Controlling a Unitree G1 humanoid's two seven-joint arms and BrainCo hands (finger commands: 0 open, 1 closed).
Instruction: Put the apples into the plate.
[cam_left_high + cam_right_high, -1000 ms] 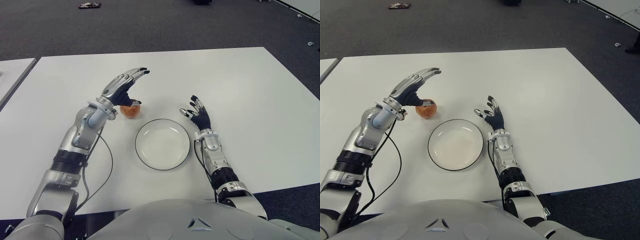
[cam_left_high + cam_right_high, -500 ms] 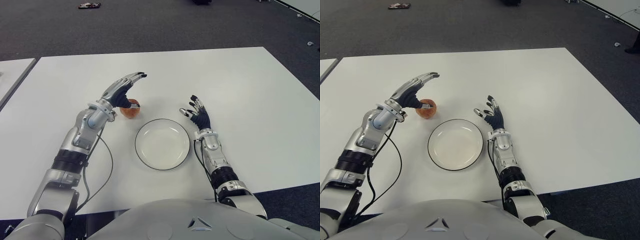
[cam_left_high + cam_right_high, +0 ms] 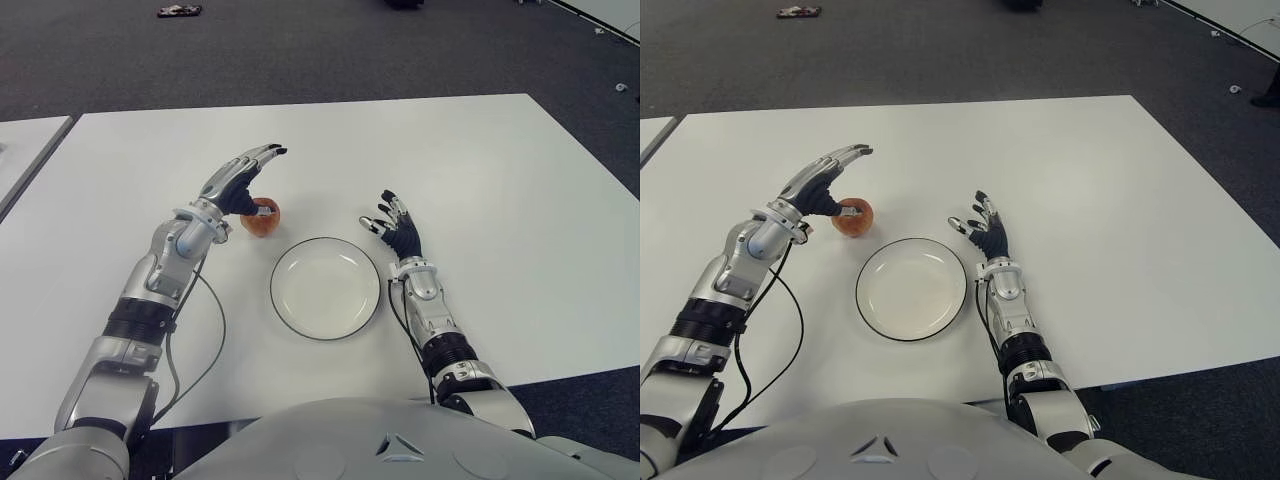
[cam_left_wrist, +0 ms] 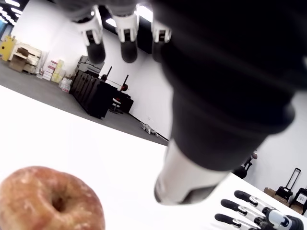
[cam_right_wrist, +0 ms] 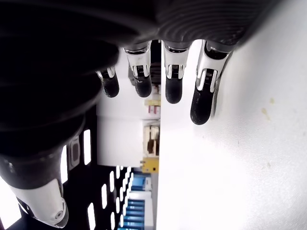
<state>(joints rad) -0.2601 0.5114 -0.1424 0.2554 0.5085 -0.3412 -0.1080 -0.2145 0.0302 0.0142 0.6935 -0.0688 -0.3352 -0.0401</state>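
Apple (image 3: 261, 218) sits on the white surface (image 3: 480, 170) just beside the plate (image 3: 325, 288), under your left hand (image 3: 236, 183) with fingers spread and holding nothing; it looks firm, smooth and roll-prone, so wrap its round sides, while your right hand (image 3: 398, 228) lies unclenched beside the plate's right.

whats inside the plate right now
Nothing: the plate shows only its bare white inside. The one apple in view sits on the table beyond the plate's far-left rim, under the open left hand. The right hand shows right of the plate.
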